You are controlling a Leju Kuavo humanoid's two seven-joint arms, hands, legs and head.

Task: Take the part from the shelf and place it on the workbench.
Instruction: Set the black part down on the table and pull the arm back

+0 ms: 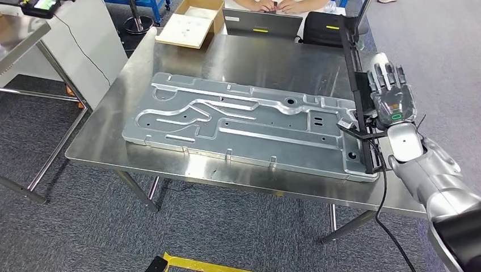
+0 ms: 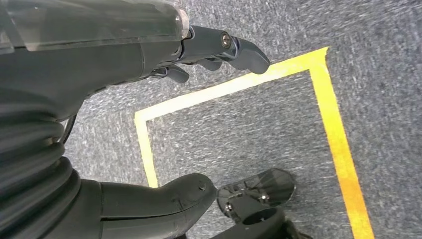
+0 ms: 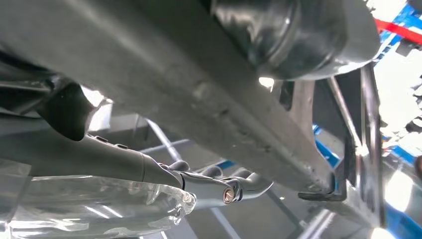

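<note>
Head view, left to right: a stainless bench (image 1: 170, 62) carries the part (image 1: 249, 122), a large stamped grey metal panel with raised ribs and holes, lying flat across the bench top and reaching close to the near edge. At the far side of the bench sit an open cardboard box (image 1: 193, 22) and a grey laptop (image 1: 262, 24), with a person's hands (image 1: 278, 5) behind the laptop. A black bar (image 1: 358, 96) runs along the right end of the part. Just beside that end, at the bench's right edge, is the right robot hand (image 1: 391, 90), fingers straight and spread, palm down, the black bar between thumb and fingers; contact with the part cannot be confirmed. Right wrist view shows the same robot hand's fingers (image 3: 219, 184) extended near a metal edge, the bar between them and the thumb. Left wrist view: the left robot hand (image 2: 149, 124) hangs over grey carpet (image 2: 249, 124) marked with yellow tape (image 2: 338, 139), thumb and fingers apart, gripping nothing.
</note>
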